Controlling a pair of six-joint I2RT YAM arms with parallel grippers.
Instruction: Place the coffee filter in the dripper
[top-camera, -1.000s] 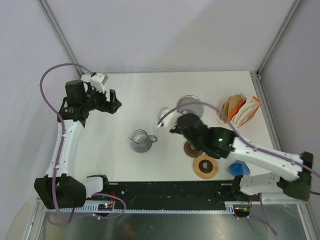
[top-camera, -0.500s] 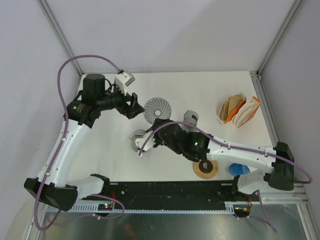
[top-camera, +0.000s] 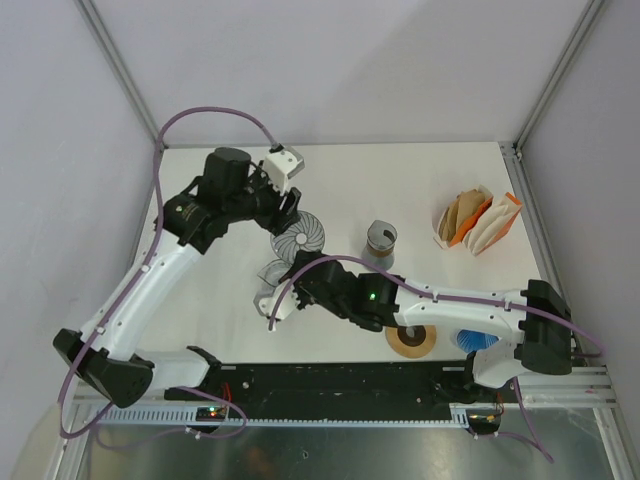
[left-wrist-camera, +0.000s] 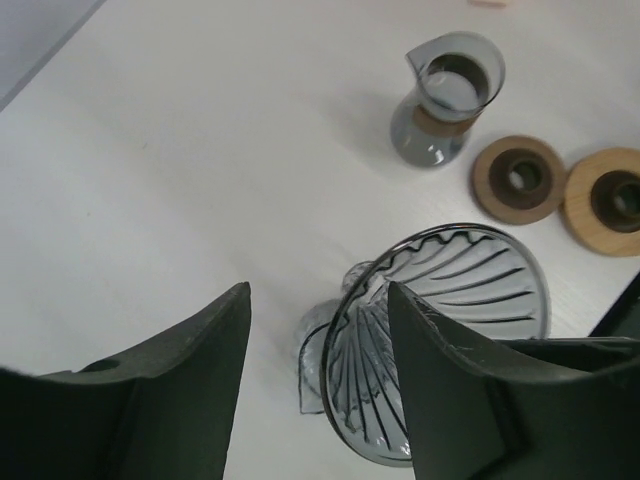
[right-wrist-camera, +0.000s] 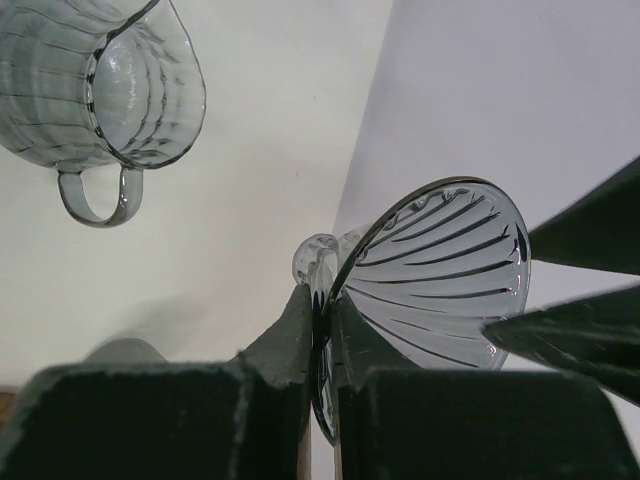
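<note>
The clear ribbed glass dripper (top-camera: 300, 237) is held tilted above the table. My right gripper (top-camera: 301, 264) is shut on its rim, beside its handle, as the right wrist view shows (right-wrist-camera: 326, 312). The dripper (right-wrist-camera: 440, 265) has nothing in it. My left gripper (top-camera: 284, 203) is open. Its jaws straddle the dripper's rim (left-wrist-camera: 440, 330), one finger (left-wrist-camera: 455, 390) over the bowl, and are not closed on it. The paper coffee filters (top-camera: 478, 220) stand in an orange holder at the far right. Neither gripper holds one.
A ribbed glass server with a handle (right-wrist-camera: 110, 80) sits under the dripper (top-camera: 272, 274). A small glass carafe (top-camera: 380, 238) (left-wrist-camera: 445, 95) stands mid-table. Two wooden rings (left-wrist-camera: 518, 178) (left-wrist-camera: 605, 200) lie near the front edge (top-camera: 411, 339), with a blue pleated object (top-camera: 478, 338) beside them.
My right arm has carried the dripper left and nearer. My left arm has swung right, bringing its open jaws around the dripper's rim.
</note>
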